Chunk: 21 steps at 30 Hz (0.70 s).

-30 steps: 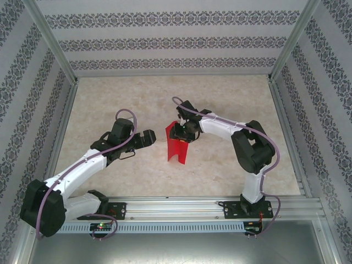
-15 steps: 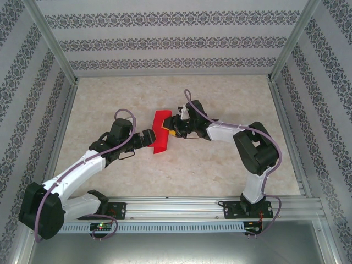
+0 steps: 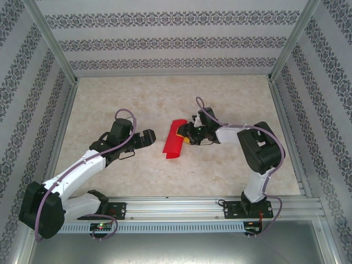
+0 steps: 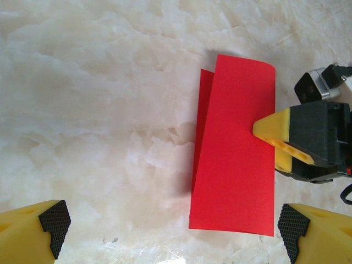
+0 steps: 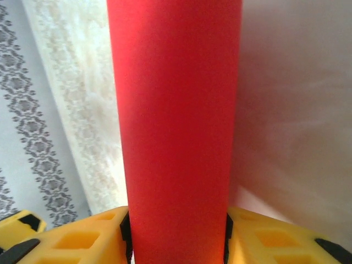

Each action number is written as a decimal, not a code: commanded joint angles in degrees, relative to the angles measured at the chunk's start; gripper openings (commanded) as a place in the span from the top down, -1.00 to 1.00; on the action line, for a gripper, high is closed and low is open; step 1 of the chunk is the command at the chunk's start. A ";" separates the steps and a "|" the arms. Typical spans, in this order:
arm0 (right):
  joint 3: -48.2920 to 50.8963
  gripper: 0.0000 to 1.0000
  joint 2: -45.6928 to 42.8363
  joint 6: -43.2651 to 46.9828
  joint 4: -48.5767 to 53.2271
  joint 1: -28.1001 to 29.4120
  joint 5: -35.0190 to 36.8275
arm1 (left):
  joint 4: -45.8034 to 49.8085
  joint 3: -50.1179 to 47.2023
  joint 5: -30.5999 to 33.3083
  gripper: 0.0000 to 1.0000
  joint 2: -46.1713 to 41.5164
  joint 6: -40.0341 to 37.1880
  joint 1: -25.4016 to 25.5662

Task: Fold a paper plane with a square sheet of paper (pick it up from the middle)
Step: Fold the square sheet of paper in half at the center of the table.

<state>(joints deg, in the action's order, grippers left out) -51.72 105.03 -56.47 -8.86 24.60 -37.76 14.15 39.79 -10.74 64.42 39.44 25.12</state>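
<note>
a: where's the square sheet of paper (image 3: 172, 141)?
b: doubled over loosely, pinched at one long edge by the right hand (image 3: 186, 137). left hand (image 3: 147, 138) near the paper's other side, spread wide, empty.
a: handling?
b: looks light, floppy, creases easily. i'd grip mid-edge, gently.

Bare marble table (image 3: 165, 93) lies open beyond both arms and along their near side. Between the left gripper (image 3: 149, 137) and right gripper (image 3: 188, 136), the folded red sheet of paper (image 3: 173, 144) blocks the gap. Patterned walls (image 3: 165, 44) close three sides.
</note>
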 commanded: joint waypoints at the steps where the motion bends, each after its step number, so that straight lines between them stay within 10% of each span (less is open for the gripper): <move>1: -0.48 0.05 -2.11 6.47 7.71 -0.09 2.60 | -1.68 1.35 -1.52 -1.00 0.78 0.96 0.63; 21: -5.63 0.09 0.53 8.72 12.66 2.20 3.20 | -2.52 3.24 -3.39 -1.00 4.64 0.82 1.68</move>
<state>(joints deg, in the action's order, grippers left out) -55.31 104.51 -46.54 5.08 25.23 -33.93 13.19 41.10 -13.91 68.82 40.34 25.91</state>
